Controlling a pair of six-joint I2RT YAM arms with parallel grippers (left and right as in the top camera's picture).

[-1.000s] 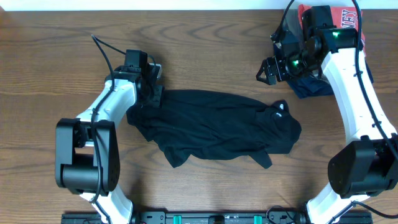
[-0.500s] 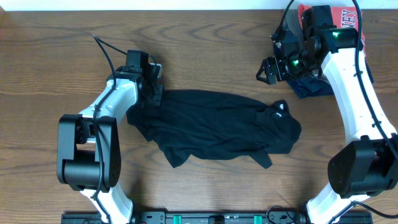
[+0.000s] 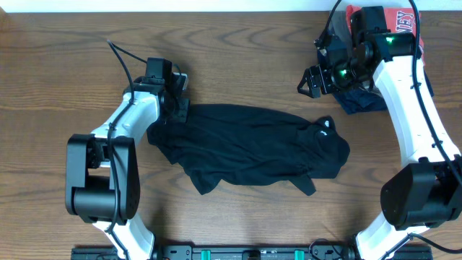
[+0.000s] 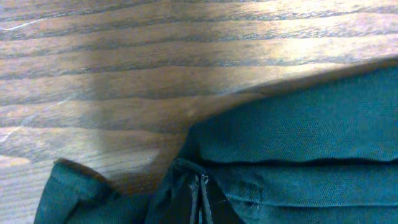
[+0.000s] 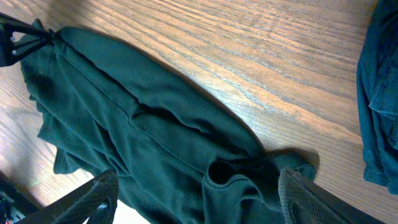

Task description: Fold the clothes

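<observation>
Black clothes (image 3: 249, 148) are lying lengthwise rightward from my left pincer (image 3: 176, 111), which is pinching their corner; right pincer (image 3: 312, 81) is gaping wide

My right arm (image 3: 408, 94) hid much of the red shirt (image 3: 408, 25) and the navy garment (image 3: 361, 102); the black garment (image 4: 298, 137) ran off my left wrist view's lower edge.

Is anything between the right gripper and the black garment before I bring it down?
Nothing visible. The right gripper hangs open over the table, with only wood between it and the black garment. The navy garment lies off to the side.
</observation>
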